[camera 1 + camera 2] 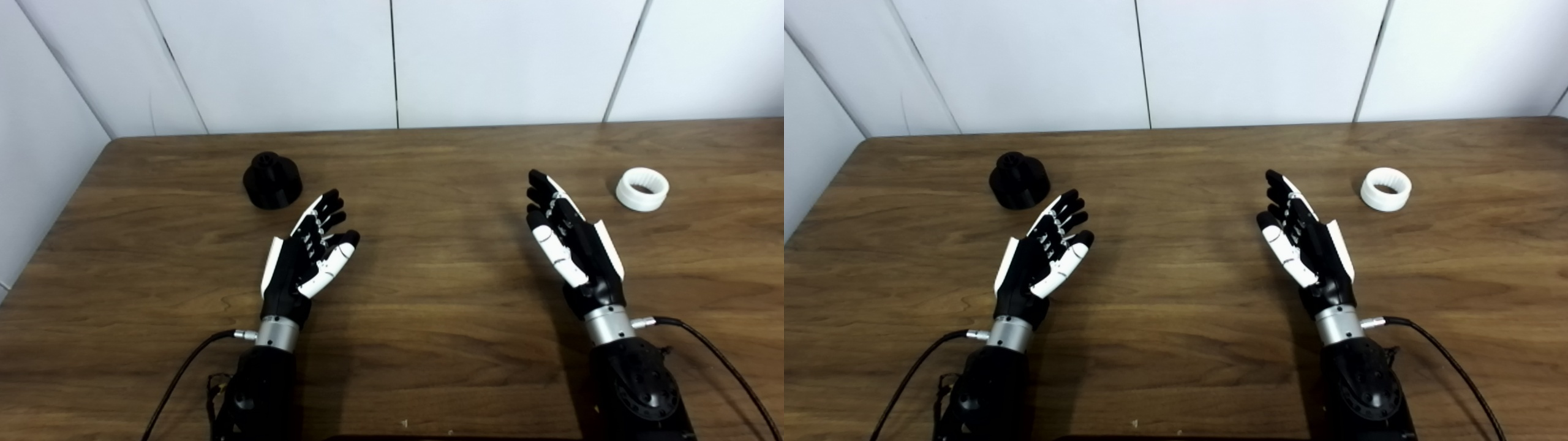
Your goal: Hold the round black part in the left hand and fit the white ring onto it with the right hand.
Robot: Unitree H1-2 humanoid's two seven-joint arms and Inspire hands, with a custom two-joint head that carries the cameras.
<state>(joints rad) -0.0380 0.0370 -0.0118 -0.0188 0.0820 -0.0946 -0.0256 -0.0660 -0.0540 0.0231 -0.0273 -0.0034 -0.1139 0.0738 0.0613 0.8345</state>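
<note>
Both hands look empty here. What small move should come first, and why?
Probably reach the open left hand forward-left to the round black part, which stands untouched on the table. The white ring waits beyond the open right hand.

Even, fairly bright light from above. Soft shadows fall on the tabletop (429,343) beside each robot hand. Pictures slightly soft, with mild sheen on wood beyond the robot hands; no strong glare.

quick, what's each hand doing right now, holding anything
Left hand: open, holding nothing; the round black part sits apart on the table.
Right hand: open, holding nothing; the white ring lies untouched.
</note>
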